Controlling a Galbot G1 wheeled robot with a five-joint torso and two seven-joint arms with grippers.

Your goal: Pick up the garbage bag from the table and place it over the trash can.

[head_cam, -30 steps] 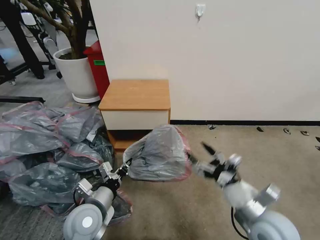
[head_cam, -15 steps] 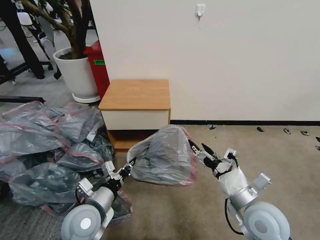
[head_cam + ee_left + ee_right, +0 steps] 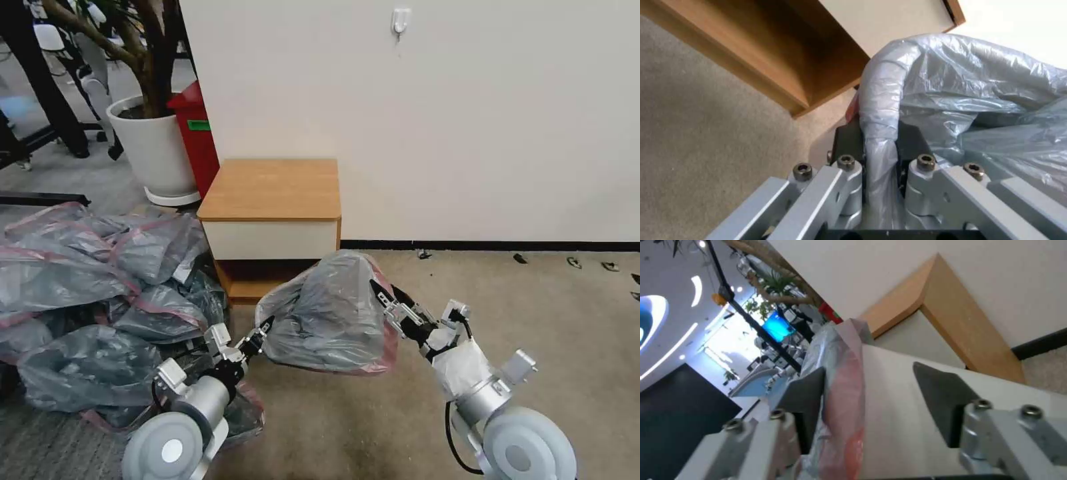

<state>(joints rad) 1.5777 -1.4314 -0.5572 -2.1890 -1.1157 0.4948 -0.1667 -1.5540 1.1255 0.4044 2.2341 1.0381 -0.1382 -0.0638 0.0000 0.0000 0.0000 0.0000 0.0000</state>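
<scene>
Head view: the thin, crinkled, translucent grey garbage bag (image 3: pixel 330 313) with a pink-red rim band is draped over a boxy form on the beige carpet (image 3: pixel 507 313), directly in front of the small wooden nightstand table (image 3: pixel 270 190) with a white drawer front. The left gripper (image 3: pixel 261 331) meets the bag's lower left edge; the right gripper (image 3: pixel 387 300) presses against the bag's right side. A heap of similar grey plastic bags (image 3: pixel 87 280) lies to the left, beside a white round plant pot (image 3: pixel 153 150) and a tall red bin (image 3: pixel 197 137) against the white wall (image 3: pixel 433 120).

Left wrist view: the left gripper (image 3: pixel 880 140) has its two black pads closed on a gathered fold of the garbage bag (image 3: pixel 969 86), the plastic pinched between them. The table's open lower shelf (image 3: pixel 786 56) lies just beyond.

Right wrist view: the right gripper (image 3: pixel 871 396) stands with its black pads apart. The pink-red rim of the garbage bag (image 3: pixel 842 396) lies against one pad; between the pads rises the smooth cream-beige wall of the plastic trash can (image 3: pixel 902 400), touching the bag. The table (image 3: pixel 951 313) stands behind.
</scene>
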